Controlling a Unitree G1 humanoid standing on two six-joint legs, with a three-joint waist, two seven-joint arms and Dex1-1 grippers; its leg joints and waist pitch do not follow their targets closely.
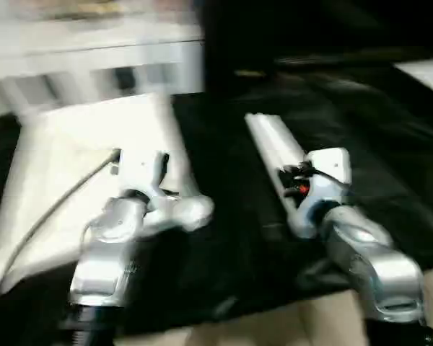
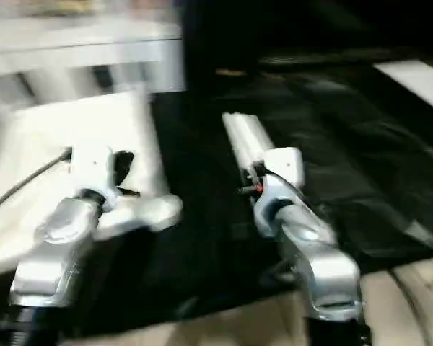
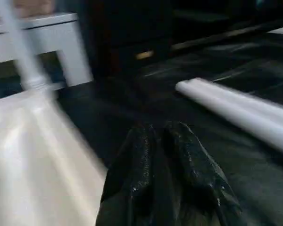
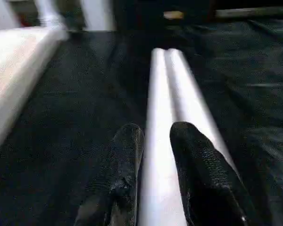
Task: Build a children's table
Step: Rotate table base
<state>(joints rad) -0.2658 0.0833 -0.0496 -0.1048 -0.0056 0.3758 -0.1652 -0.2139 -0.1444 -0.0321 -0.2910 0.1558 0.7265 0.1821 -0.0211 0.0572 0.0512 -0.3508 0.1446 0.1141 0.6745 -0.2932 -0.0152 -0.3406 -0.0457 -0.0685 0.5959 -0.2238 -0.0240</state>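
**Spotter:** Where are we in the build?

**Operator:** Early, by my reading. I'm at the leg pick-up. The tabletop (image 1: pixel 94 144) lies flat on the black sheet (image 1: pixel 224 238) under my left arm. Two white legs (image 4: pixel 172 94) lie side by side on the same sheet, under my right arm and well apart from the tabletop. I see one leg fitted at a far corner of the tabletop from here.

**Spotter:** What's the right gripper doing?

**Operator:** The right gripper (image 4: pixel 155 136) is partly parted, one finger on each side of the nearer leg's line. I can't tell whether the pads touch the leg or hang just above it. I'd call it released and holding nothing.

**Spotter:** And the left?

**Operator:** The left gripper (image 3: pixel 155 134) has its fingers almost together, a thin slit between them and nothing in it. It hovers over the tabletop, near its right edge.

**Spotter:** Next move?

**Operator:** I think I need to settle the right gripper around one leg only, clamp it without catching its neighbour, then lift it clear. After that I carry it to a corner socket, which I can't make out yet.
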